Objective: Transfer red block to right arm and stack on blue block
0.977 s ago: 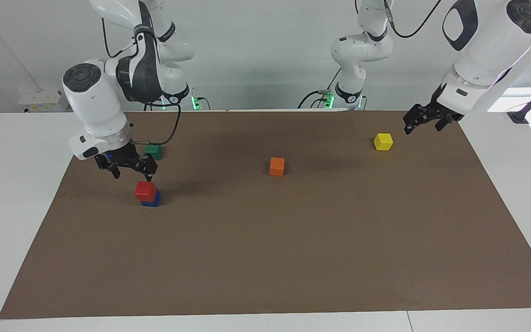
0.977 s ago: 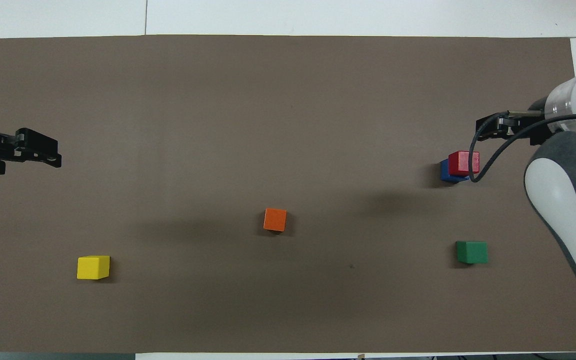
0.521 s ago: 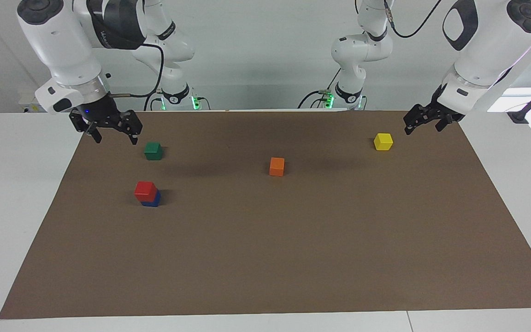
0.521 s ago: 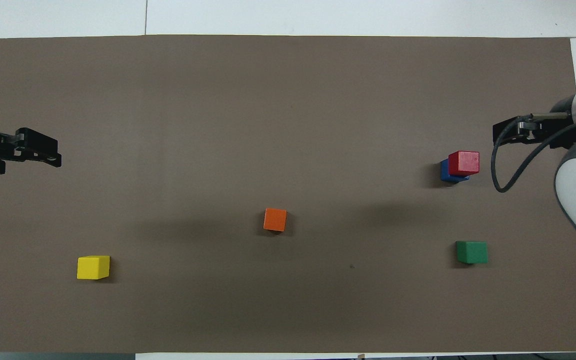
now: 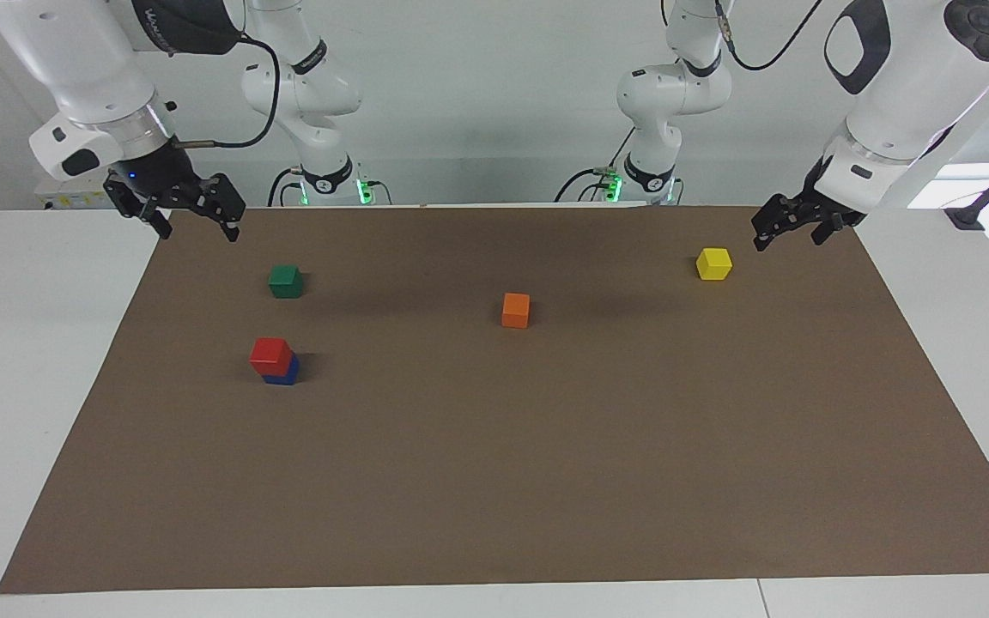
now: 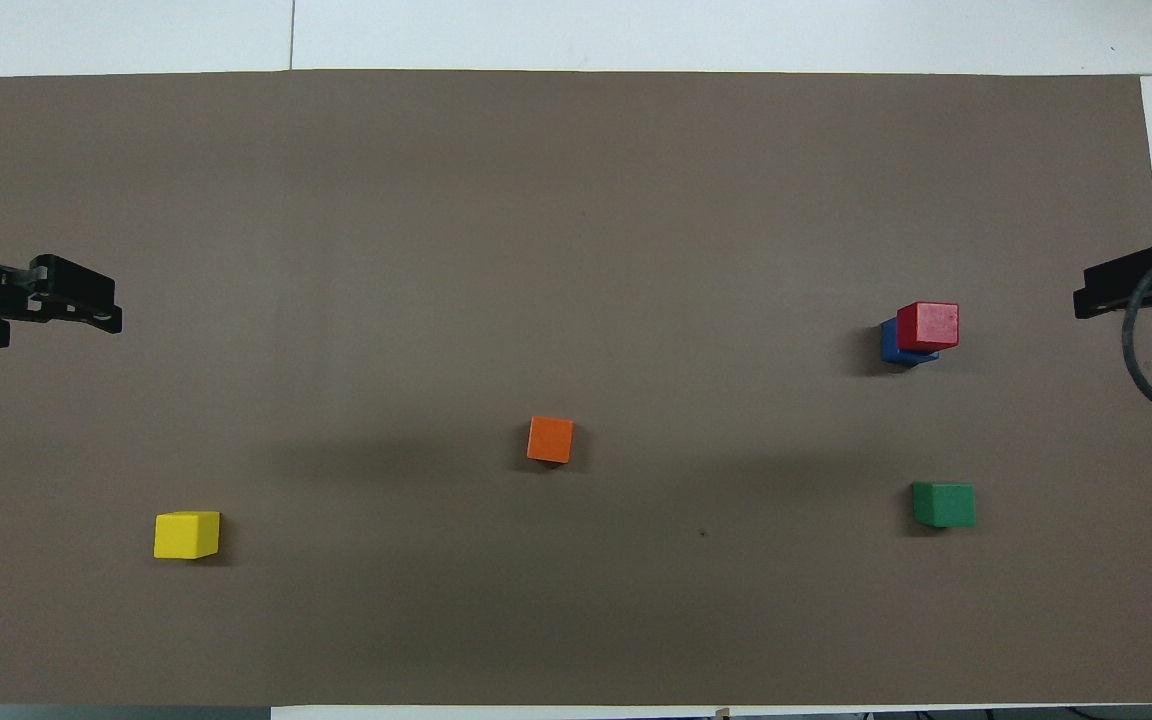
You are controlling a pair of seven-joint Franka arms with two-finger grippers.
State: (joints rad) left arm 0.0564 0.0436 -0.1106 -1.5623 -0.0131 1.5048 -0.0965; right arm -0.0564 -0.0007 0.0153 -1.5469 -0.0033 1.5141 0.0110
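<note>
The red block [image 5: 271,354] [image 6: 928,326] sits on top of the blue block [image 5: 286,374] [image 6: 890,346], a little off-centre, toward the right arm's end of the brown mat. No gripper touches the stack. My right gripper [image 5: 198,230] [image 6: 1096,292] hangs open and empty, raised over the mat's edge at its own end. My left gripper [image 5: 786,239] [image 6: 114,308] also stands open and empty, raised over the mat's edge beside the yellow block [image 5: 713,263].
A green block [image 5: 286,281] [image 6: 944,503] lies nearer to the robots than the stack. An orange block [image 5: 516,310] [image 6: 550,439] lies mid-mat. The yellow block [image 6: 187,534] lies toward the left arm's end. The brown mat [image 5: 546,481] covers the white table.
My right gripper has risen from just above the stack and drawn back to the mat's edge, still open. The stack and the left arm have not moved.
</note>
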